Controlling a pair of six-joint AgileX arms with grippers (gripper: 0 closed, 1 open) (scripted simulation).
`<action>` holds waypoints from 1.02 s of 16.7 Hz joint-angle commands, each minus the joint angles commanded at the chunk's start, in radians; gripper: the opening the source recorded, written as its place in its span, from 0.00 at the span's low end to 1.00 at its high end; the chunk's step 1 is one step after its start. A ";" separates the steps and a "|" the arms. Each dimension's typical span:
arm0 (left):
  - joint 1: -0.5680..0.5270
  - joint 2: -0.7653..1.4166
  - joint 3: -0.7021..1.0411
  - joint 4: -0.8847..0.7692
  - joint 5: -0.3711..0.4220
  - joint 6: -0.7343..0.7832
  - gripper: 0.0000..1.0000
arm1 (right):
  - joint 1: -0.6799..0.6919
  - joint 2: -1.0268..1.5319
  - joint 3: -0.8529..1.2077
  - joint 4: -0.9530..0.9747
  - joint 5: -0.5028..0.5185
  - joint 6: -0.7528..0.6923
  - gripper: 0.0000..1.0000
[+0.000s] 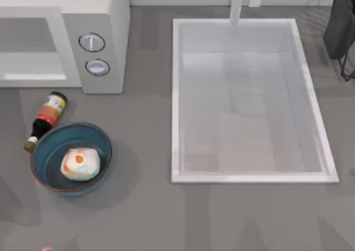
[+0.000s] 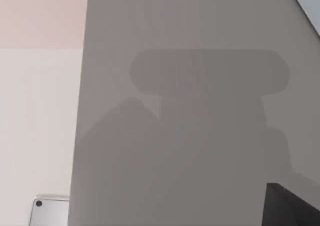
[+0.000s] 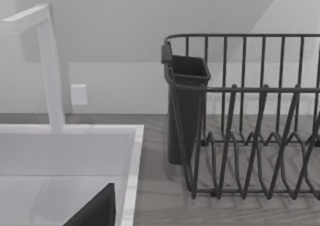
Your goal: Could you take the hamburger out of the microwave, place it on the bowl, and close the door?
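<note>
The hamburger (image 1: 80, 164), a pale bun with an orange patch, lies inside the blue bowl (image 1: 47, 145) at the table's front left. The white microwave (image 1: 105, 23) stands at the back left with two round knobs (image 1: 92, 42) on its panel. Left of the knobs its front is a grey recess with a pale floor (image 1: 30, 68). The door is mostly out of view. A dark edge of my left gripper (image 2: 292, 208) hangs over bare grey tabletop. A dark edge of my right gripper (image 3: 95, 211) sits near the sink's back right corner.
A small bottle (image 1: 45, 120) lies touching the bowl's back left rim. A large white sink basin (image 1: 249, 176) with a faucet (image 3: 50, 66) fills the middle and right. A dark wire dish rack (image 3: 250, 126) with a cup holder stands at the back right.
</note>
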 joint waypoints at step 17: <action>-0.325 -0.362 -0.338 0.139 -0.186 -0.317 0.00 | 0.000 0.000 0.000 0.000 0.000 0.000 1.00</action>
